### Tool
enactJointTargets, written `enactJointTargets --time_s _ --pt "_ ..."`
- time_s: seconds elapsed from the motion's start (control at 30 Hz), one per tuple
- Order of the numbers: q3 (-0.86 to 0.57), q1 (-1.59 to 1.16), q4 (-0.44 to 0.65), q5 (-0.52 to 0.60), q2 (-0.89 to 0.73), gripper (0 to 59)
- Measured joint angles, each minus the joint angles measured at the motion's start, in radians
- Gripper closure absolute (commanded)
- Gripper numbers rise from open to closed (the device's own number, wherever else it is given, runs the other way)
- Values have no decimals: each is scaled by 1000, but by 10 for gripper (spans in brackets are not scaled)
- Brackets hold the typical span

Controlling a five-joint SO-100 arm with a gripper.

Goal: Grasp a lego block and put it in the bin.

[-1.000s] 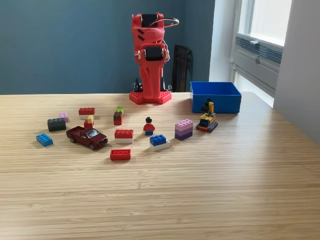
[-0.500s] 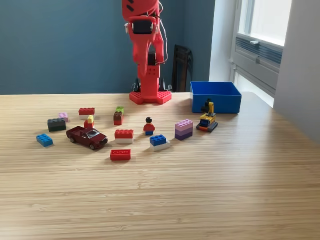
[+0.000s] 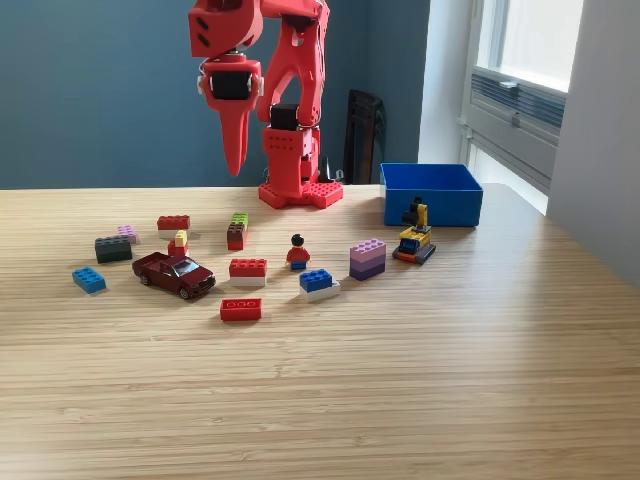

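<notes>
The bin, bright blue and low-walled, sat at the far side of the wooden table, toward the exterior view's right, just beside my red base. Its inside was hidden behind the near wall, so I could not tell what it held. Right in front of it stood a small yellow and black lego vehicle, touching or nearly touching the wall.

The blocks lay scattered across the middle of the table. Nearest the bin came the purple stacked block, then a blue block on a white plate, and a little minifigure in red standing upright between them and the rest. A red block on white sat beside it, and a flat red block lay closest to the camera. Farther back, a green-topped brown block, a red block, a small yellow and red piece, a pink block, a dark grey block and a lone blue block at the exterior view's left. A dark red toy car was parked among them.

And me? My gripper hung high in the air, pointing straight down, well above the red block and the green-topped one and well apart from the bin. My jaws were partly open, grasping nothing.
</notes>
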Motion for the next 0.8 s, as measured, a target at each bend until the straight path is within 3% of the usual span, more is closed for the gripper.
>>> enactJointTargets --time_s 0.47,0.8 --pt "17 276 -2 -379 -156 301" --pt "132 430 -252 -462 -175 279"
